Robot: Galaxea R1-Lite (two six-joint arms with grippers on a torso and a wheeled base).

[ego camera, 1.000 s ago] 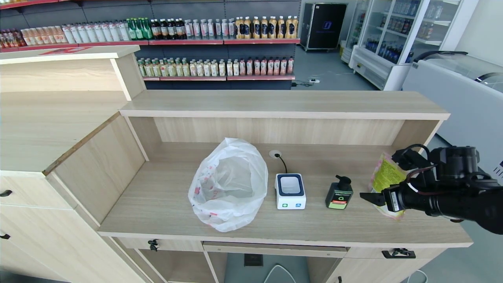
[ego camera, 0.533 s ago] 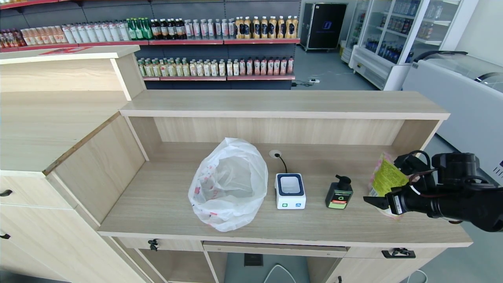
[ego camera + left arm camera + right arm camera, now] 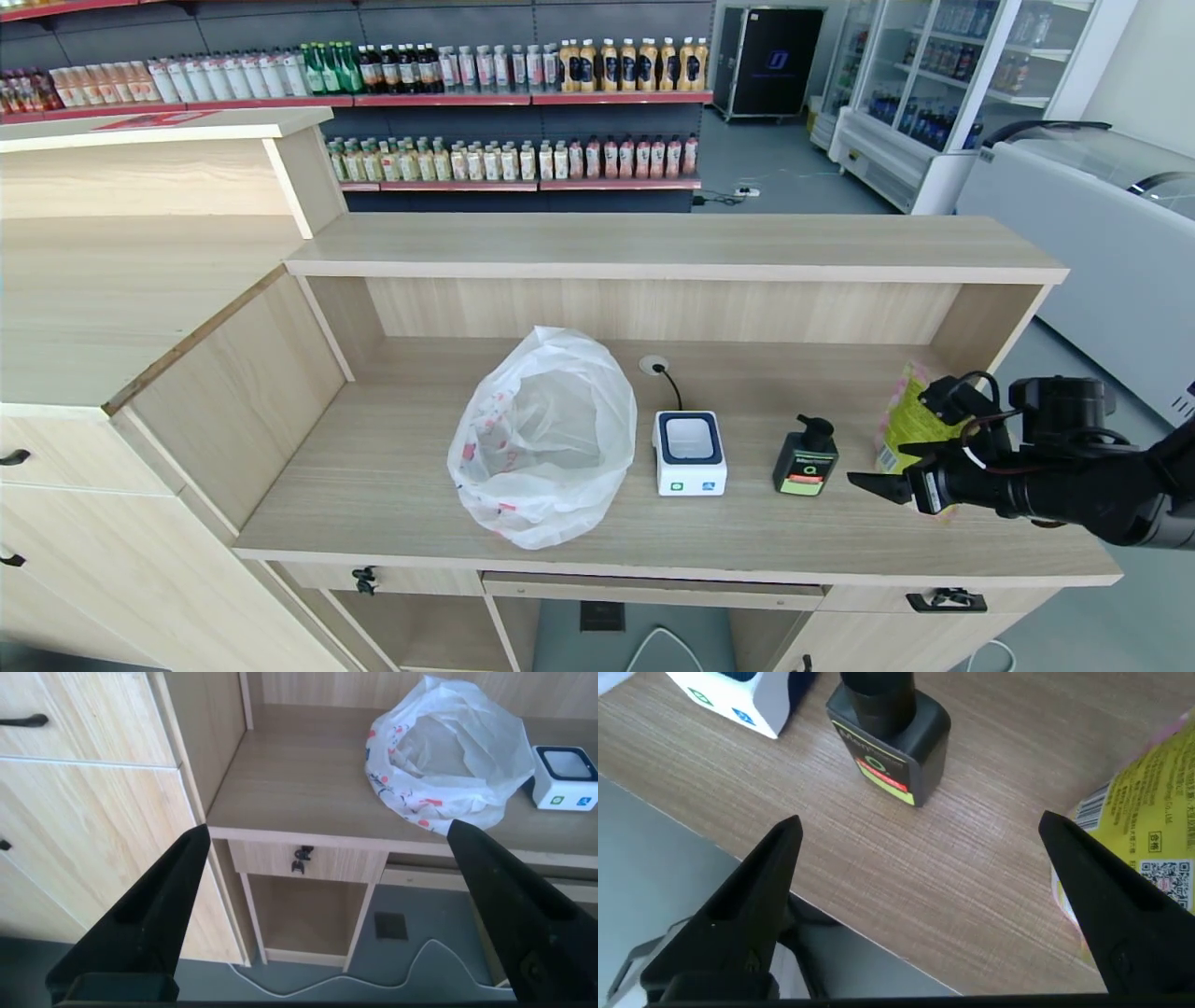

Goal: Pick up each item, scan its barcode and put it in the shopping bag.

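The first pick is in hand, with nothing grasped yet. The right fingers (image 3: 752, 905) stand wide apart and empty over the worktop (image 3: 971, 877). The bottle (image 3: 889, 737) is just ahead of the gap between them, and the pouch (image 3: 1148, 812) is just beside one finger. The next move likely calls for centring one item between the fingers and closing on it. The scanner (image 3: 689, 453) and bag (image 3: 541, 439) lie beyond the bottle. The left fingers (image 3: 154, 905) gape empty, well apart from everything.

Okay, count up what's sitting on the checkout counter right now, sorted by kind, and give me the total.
Plastic shopping bag: 1
Barcode scanner: 1
Dark pump bottle: 1
Yellow snack pouch: 1
Total: 4
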